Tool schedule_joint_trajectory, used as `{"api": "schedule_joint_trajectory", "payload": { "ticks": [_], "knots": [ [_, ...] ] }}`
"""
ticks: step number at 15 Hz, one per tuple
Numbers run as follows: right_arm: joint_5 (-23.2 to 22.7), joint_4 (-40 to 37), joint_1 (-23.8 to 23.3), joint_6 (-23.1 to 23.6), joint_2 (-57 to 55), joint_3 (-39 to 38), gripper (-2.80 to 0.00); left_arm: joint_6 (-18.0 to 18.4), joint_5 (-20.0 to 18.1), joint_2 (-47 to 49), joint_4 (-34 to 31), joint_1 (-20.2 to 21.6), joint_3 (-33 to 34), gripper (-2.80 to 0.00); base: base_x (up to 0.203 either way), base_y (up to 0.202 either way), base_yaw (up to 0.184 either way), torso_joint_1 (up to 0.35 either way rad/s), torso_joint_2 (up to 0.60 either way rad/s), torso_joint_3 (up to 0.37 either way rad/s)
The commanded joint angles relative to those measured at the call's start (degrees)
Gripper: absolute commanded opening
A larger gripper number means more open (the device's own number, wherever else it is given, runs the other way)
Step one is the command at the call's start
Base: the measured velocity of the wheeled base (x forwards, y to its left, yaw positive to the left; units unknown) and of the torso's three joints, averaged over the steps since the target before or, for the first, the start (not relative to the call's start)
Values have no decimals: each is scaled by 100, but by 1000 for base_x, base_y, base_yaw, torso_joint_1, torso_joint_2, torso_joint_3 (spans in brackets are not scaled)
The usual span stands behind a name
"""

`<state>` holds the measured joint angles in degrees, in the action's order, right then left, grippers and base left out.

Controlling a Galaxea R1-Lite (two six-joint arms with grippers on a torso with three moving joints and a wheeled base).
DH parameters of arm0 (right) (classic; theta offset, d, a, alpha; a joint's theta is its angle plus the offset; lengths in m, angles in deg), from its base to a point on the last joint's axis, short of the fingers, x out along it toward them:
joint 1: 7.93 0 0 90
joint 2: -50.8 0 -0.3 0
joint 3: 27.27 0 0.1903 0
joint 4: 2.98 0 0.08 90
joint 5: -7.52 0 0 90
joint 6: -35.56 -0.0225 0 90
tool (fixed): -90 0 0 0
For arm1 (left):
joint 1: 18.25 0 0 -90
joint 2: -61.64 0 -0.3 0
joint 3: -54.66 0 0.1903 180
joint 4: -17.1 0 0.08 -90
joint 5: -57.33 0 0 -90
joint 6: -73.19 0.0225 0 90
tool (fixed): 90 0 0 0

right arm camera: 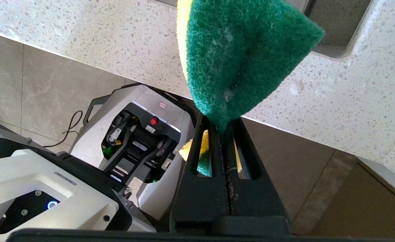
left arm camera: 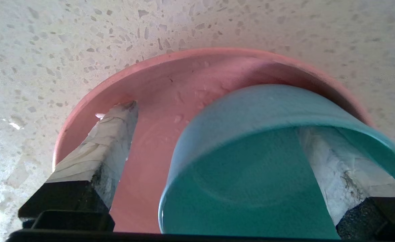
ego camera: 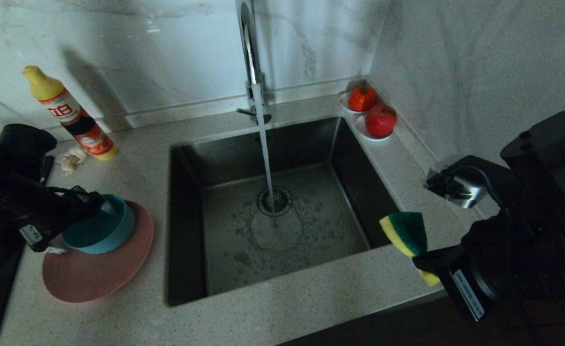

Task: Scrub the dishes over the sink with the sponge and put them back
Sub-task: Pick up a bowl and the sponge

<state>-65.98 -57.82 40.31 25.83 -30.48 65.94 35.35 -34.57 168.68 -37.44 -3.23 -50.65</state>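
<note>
The teal-blue bowl (ego camera: 100, 230) sits in the pink plate (ego camera: 99, 276) on the counter left of the sink (ego camera: 282, 144). My left gripper (ego camera: 80, 228) is open and straddles the bowl's near wall. In the left wrist view one taped finger (left arm camera: 335, 168) is inside the bowl (left arm camera: 251, 174) and the other finger (left arm camera: 113, 134) is outside, over the plate (left arm camera: 157, 87). My right gripper (ego camera: 424, 262) hovers over the counter at the sink's front right corner, shut on the sponge (ego camera: 405, 233). Its green face (right arm camera: 241, 57) sticks out past the fingertips.
Water runs from the chrome faucet (ego camera: 249, 53) onto the drain (ego camera: 274, 200). A detergent bottle (ego camera: 70, 115) and a crumpled white scrap (ego camera: 73, 158) lie at the back left. Two white saucers with red fruit (ego camera: 381, 120) stand at the back right corner. My base (right arm camera: 83, 168) is below the counter edge.
</note>
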Motion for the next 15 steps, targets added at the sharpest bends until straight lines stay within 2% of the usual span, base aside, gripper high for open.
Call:
{"api": "schedule_joint_trajectory", "payload": {
  "ticks": [1,2,12,15],
  "knots": [
    [10,-16,-7,-12,-11,3,-280,-22,-3,92,-12,10,-25,0,0,0,0,0,0,0],
    [3,-16,-16,-4,-11,3,-280,-22,-3,102,-12,10,-45,-280,0,0,0,0,0,0],
    [-7,-52,-34,-3,59,3,-280,-66,-47,-183,50,10,-76,-280,0,0,0,0,0,0],
    [-7,-46,-34,-3,138,-47,-280,-58,-442,-774,49,-4,-80,-280,0,0,0,0,0,0]
  ]
}}
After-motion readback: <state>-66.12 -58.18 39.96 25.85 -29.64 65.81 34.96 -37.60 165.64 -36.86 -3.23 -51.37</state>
